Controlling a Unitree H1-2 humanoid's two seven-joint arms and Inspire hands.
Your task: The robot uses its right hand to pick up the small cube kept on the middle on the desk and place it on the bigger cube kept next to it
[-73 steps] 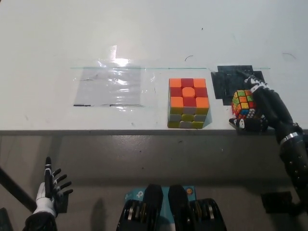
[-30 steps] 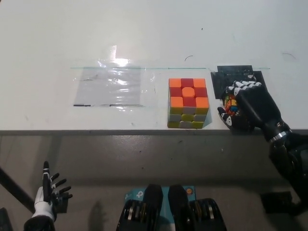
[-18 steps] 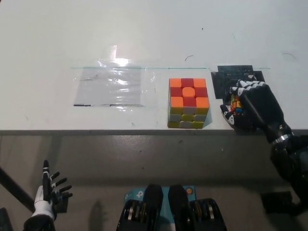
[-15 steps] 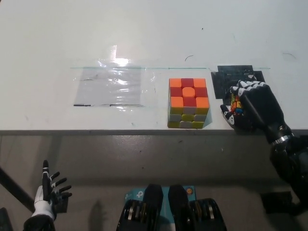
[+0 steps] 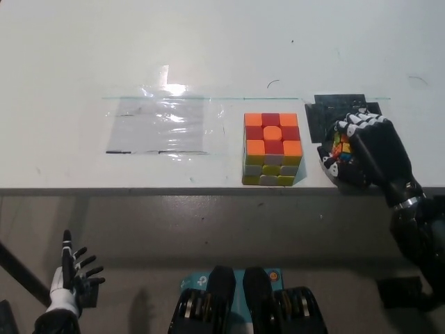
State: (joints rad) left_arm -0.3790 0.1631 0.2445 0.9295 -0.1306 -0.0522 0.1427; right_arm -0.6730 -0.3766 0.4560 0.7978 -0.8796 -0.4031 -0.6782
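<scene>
A: Left side first?
B: White left hand [image 5: 67, 278] low at 7 o'clock, below the desk [image 5: 83, 49] edge, fingers spread, holding nothing. Clear plastic sheet [image 5: 158, 125] taped flat at 10 o'clock from centre.

A: Centre?
B: Bigger cube [image 5: 272, 148] near the front edge, orange and red top, nothing on it. No readable writing anywhere.

A: Right?
B: Black right hand [image 5: 365, 153] at 3 o'clock, wrapped around the small cube [image 5: 338, 149], over the black patch [image 5: 332, 111], just beside the bigger cube.
</scene>
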